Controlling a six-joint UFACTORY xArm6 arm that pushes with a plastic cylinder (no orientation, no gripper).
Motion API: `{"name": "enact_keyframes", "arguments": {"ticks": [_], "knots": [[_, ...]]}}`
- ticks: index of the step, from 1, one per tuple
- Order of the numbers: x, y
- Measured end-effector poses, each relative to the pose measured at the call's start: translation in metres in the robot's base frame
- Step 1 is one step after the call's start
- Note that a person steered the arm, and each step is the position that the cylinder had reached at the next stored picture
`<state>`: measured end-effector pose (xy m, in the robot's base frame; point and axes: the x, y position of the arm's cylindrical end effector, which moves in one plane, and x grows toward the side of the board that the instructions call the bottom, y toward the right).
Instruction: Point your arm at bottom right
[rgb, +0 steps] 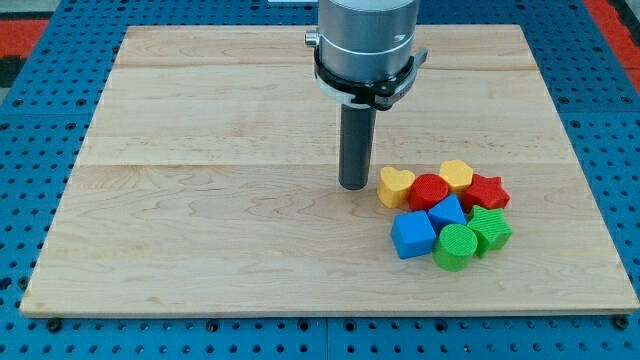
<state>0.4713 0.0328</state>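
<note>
Wooden tabletop (200, 200): tip (352, 186) just left of yellow heart (395, 186), block cluster packed bottom-right; no gripper, holds nothing.

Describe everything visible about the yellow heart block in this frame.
The yellow heart block is a small, ridged, plastic-looking piece lying flat on the wooden board, at the left edge of the block cluster. Its right side touches the red round block. My tip stands just to its left, close, apparently not touching.
</note>
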Motion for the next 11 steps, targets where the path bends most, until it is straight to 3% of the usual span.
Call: {"name": "enact_keyframes", "arguments": {"ticks": [3,5,6,7,8,9,10,11], "knots": [[0.000,0.002],[-0.058,-0.005],[-0.065,0.071],[-0.036,0.162],[0.054,0.230],[0.104,0.229],[0.103,0.153],[0.082,0.156]]}}
